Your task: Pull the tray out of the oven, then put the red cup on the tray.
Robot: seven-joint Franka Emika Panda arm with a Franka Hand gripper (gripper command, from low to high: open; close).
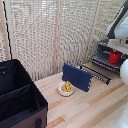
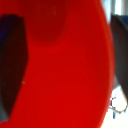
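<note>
Wrist view is filling with the red cup (image 2: pixel 65 65); light, stiff, slick plastic, best taken by its rim. Gripper (image 2: pixel 65 67) fingers seem part open just over it above the tray (image 1: pixel 102 61).

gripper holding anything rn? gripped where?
Apparently nothing: the red cup fills the wrist view between the dark fingers, over the tray. Whether there is any grip point yet cannot be told.

Exterior view soft, evenly lit; wrist view blurred, perhaps too close.
</note>
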